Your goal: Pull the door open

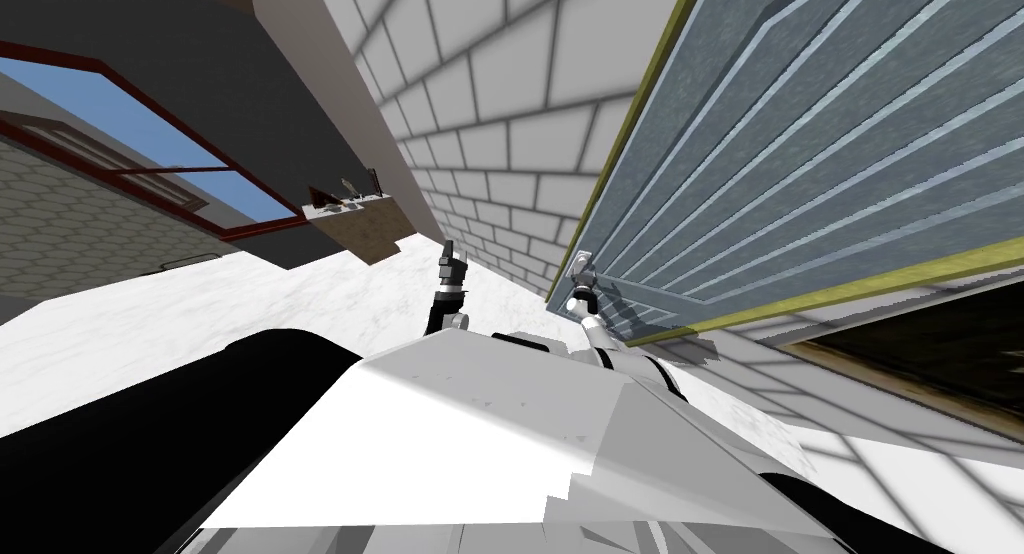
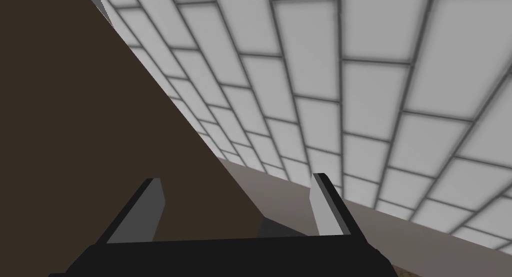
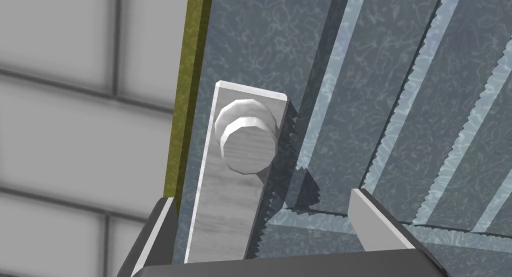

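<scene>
— The right gripper (image 3: 262, 196), how did it stand?
— Wide open. Its two blades were about a third of its camera's width apart, with nothing held between them. It pointed straight at the door (image 1: 800, 128).
— And where was the door?
— On my right. It was blue-grey with paler raised bands running along it, set in an olive frame (image 3: 187, 89). Its handle-side edge lay tight against that frame, beside the tiled wall (image 1: 500, 108) of white blocks.
— What of the handle?
— A round, pale grey knob (image 3: 247, 141) stood out from a long light plate (image 3: 225, 214) fixed just inside the door's edge. The knob lay ahead of the fingertips, nearer the finger on the frame's side. Neither blade pressed it. The plate's near end ran down between the two fingers.
— Was anything touching the plate?
— I could not tell. The finger by the frame overlapped the door's edge in the wrist view, but contact did not show.
— Did the head camera agree?
— Yes. The right forearm reached up to the plate at the door's edge, with the hand close to it.
— And the other arm?
— The left gripper (image 2: 237, 179) was raised in front of the tiled wall, well apart from the door. Its fingers were spread just as wide and were empty.
</scene>
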Tool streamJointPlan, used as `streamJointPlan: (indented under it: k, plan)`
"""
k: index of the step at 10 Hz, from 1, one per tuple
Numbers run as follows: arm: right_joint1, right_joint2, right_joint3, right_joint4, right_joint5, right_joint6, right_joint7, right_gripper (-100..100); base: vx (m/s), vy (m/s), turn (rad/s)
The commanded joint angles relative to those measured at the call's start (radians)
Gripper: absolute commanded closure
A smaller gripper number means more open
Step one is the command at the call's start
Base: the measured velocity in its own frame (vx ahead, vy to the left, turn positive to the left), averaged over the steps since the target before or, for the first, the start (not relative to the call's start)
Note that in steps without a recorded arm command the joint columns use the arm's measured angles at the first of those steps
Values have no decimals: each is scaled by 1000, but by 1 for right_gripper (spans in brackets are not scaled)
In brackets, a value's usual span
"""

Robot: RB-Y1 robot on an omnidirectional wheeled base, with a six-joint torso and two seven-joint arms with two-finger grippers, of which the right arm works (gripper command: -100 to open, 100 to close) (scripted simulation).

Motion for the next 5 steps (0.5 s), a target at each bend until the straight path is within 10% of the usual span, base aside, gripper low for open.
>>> streamJointPlan:
  k: [1, 5]
  plan:
    - [-5, 16, -3, -4, -23, 4, -41, -100, -102, -49, 39]
    - [-12, 49, -9, -15, -69, 14, -116, -100, -83, -39, 29]
